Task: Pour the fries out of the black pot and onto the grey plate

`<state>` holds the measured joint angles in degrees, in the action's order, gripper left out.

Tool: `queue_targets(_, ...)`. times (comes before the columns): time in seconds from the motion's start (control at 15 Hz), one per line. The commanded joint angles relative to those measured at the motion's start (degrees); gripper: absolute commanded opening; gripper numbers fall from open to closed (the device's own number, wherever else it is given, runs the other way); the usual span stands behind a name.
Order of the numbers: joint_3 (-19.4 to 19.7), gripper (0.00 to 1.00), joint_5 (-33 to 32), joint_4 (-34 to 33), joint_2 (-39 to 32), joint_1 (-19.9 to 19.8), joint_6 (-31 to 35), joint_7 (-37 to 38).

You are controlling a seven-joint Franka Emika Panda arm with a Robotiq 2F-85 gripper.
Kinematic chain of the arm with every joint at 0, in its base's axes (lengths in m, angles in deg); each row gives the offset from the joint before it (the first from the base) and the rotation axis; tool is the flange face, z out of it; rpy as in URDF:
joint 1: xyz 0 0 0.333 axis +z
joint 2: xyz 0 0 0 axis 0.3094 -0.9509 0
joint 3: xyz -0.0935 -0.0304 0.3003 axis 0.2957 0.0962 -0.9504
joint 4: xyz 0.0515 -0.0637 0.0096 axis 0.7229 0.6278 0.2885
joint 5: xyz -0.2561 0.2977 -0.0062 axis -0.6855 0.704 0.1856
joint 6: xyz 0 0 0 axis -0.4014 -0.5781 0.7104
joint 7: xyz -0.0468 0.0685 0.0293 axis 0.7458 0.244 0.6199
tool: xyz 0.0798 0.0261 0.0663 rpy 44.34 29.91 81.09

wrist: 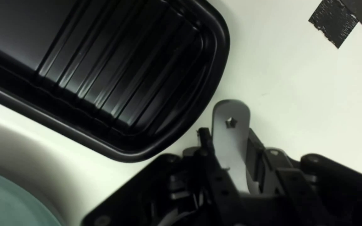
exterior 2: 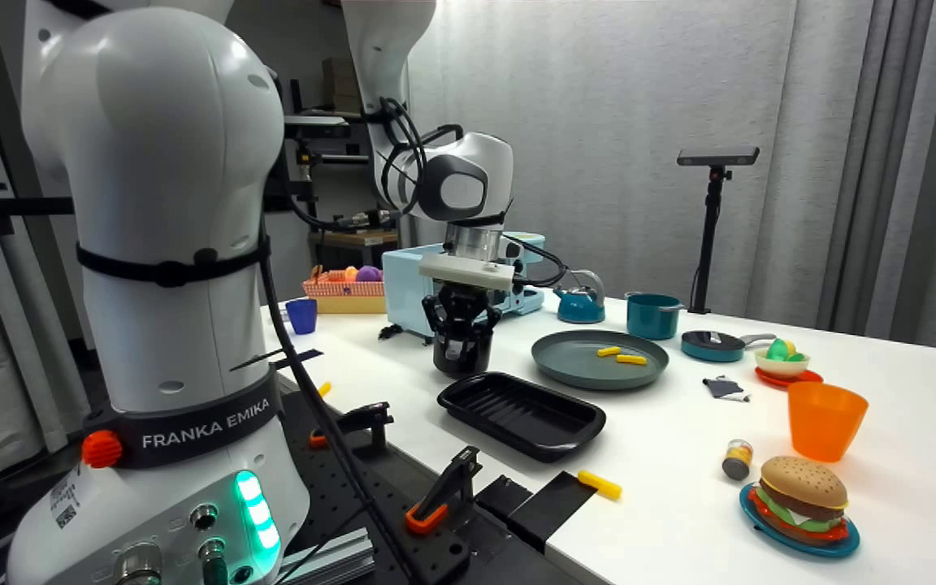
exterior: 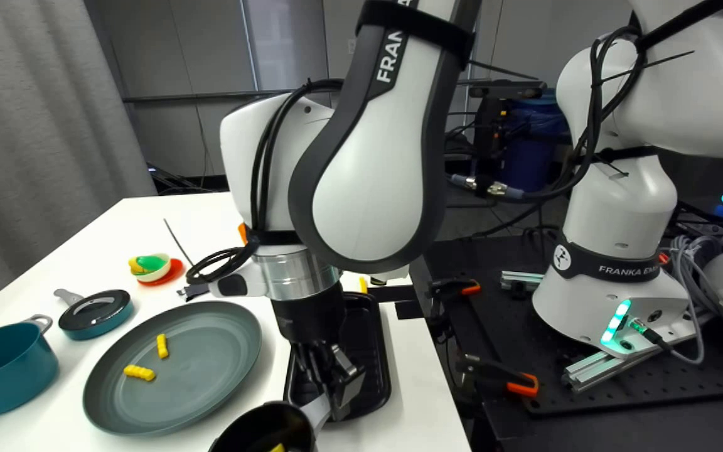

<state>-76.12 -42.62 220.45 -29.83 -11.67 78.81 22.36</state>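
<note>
And pinching the handle [exterior: 317, 409] of the black pot [exterior: 260, 422] with the gripper [wrist: 230, 137] | near the grey plate [exterior: 211, 364], with a glimpse of fries [exterior: 278, 448] inside | probably light, stiff, slick-walled | best taken firmly by that flat handle, against twisting mid-pour
</note>
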Motion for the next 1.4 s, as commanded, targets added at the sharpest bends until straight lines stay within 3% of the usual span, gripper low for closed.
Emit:
queue_targets(0.0,-1.77,0.55,-2.86,-0.52,-0.79,-1.71,1.57,3.4)
queue_targets(0.4,-2.42,0.97,-3.44,-0.78,-0.87,-1.99,1.48,5.04)
queue_targets(0.47,-2.53,1.0,-3.38,-0.81,-0.85,-2.06,1.4,5.1)
queue_targets(1.33,-7.68,1.0,3.95,0.14,5.7,-3.7,-2.47,3.17)
